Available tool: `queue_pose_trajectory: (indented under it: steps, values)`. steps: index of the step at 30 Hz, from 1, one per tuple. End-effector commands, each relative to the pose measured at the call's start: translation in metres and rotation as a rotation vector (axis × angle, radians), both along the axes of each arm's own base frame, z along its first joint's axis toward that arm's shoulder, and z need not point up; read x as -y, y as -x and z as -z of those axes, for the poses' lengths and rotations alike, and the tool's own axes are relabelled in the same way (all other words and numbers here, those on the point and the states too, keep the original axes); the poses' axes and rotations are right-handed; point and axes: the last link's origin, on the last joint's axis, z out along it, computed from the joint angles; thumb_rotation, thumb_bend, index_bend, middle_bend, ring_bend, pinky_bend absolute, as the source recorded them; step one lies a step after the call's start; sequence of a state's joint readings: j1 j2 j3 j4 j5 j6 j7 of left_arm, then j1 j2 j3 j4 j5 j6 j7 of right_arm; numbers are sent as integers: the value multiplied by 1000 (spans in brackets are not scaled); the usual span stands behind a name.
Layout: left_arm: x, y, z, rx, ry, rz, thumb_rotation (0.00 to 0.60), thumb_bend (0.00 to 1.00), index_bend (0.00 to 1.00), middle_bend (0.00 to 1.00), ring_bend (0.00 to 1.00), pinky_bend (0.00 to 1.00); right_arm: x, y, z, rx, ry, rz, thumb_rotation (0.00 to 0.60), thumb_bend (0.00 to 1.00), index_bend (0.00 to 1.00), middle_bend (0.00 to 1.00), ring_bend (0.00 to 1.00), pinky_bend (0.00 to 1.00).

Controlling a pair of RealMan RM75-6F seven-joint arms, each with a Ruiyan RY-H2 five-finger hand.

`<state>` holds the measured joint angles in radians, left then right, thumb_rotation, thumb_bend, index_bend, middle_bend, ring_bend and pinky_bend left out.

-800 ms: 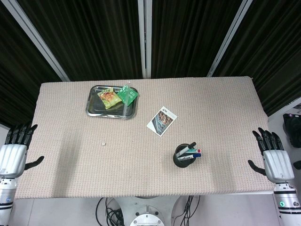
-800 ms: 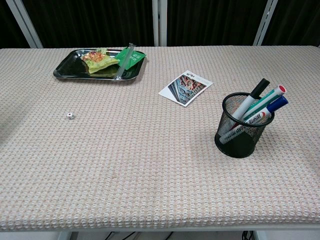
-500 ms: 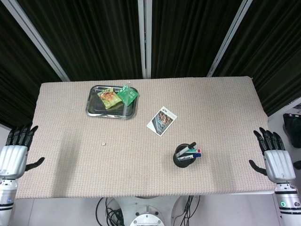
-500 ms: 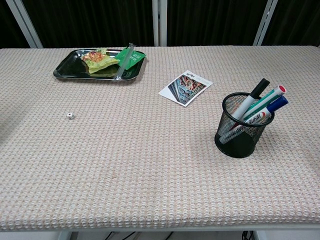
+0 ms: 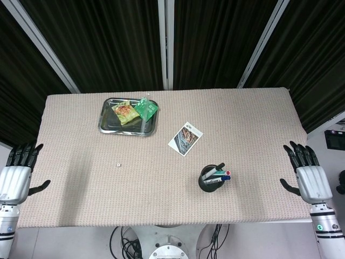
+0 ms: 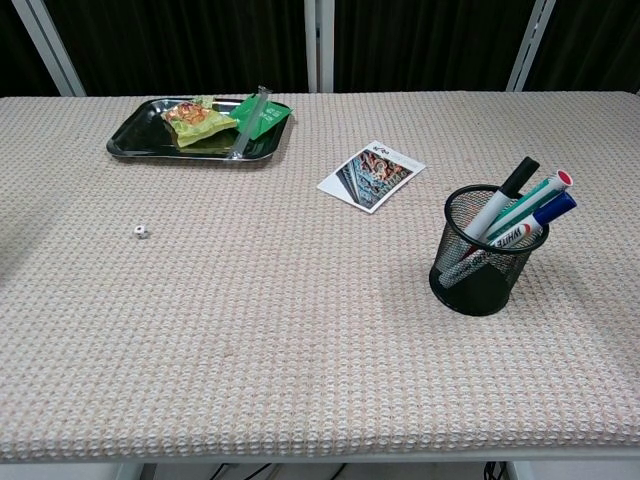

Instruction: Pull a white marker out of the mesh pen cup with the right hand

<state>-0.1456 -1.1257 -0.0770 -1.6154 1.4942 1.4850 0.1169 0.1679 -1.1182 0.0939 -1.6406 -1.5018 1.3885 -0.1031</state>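
1. Two hands flanking the table (image 5: 253,118): right hand (image 5: 309,178) just off the right edge, fingers spread, holding nothing; left hand (image 5: 16,175) off the left edge, likewise spread and empty. Neither seen in the chest view.
2. Black mesh pen cup (image 6: 482,253) upright on the right half of the table, nearer the front edge, well apart from the right hand.
3. Several markers in the cup, all leaning toward the right edge: white marker (image 6: 508,237) with printed lettering on the barrel, tip end down in the mesh; black-capped marker (image 6: 517,178) tallest; red-capped marker (image 6: 561,180) and blue-capped marker (image 6: 555,208) beside it.
4. Bare woven table cover between cup and right hand, nothing standing in between.
5. Printed card (image 6: 371,176) flat, behind and left of the cup, apart from it.
6. Dark metal tray (image 6: 130,139) near the back left corner, holding a snack packet (image 6: 188,118) and a green packet (image 6: 262,113); clear tube (image 6: 252,122) laid across the tray's right side.
7. Small white cube (image 6: 140,231) alone on the left half, in front of the tray, well apart from everything else.
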Motion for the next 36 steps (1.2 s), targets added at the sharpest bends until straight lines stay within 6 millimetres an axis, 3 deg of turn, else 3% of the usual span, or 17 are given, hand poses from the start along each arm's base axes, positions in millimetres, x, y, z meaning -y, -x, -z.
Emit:
queue_pose_trajectory:
  steps: [1, 8, 12, 18, 28, 36]
  values:
    - [0, 0, 2, -1, 11, -4, 600, 130, 74, 0, 0, 27, 21, -16, 1, -33, -41, -48, 600, 140, 0, 0, 0, 0]
    - [1, 1, 3, -9, 12, -19, 600, 133, 77, 0, 0, 22, 70, -52, 21, -63, -190, -90, 600, 145, 0, 0, 0, 0]
    - [1, 2, 2, -16, 6, -35, 600, 132, 83, 0, 0, 22, 83, -70, 35, -73, -224, -148, 600, 150, 1, 0, 0, 0]
    - [2, 5, 0, -24, 4, -55, 600, 132, 84, 0, 0, 23, 90, -90, 51, -64, -267, -212, 600, 155, 65, 0, 0, 0]
    - [2, 9, 1, -22, 12, -68, 600, 133, 89, 0, 0, 23, 88, -92, 57, -33, -313, -213, 600, 174, 267, 0, 0, 0]
    - [3, 8, 3, -24, 12, -67, 600, 132, 89, 0, 0, 22, 86, -96, 64, 20, -349, -226, 600, 176, 278, 0, 0, 0]
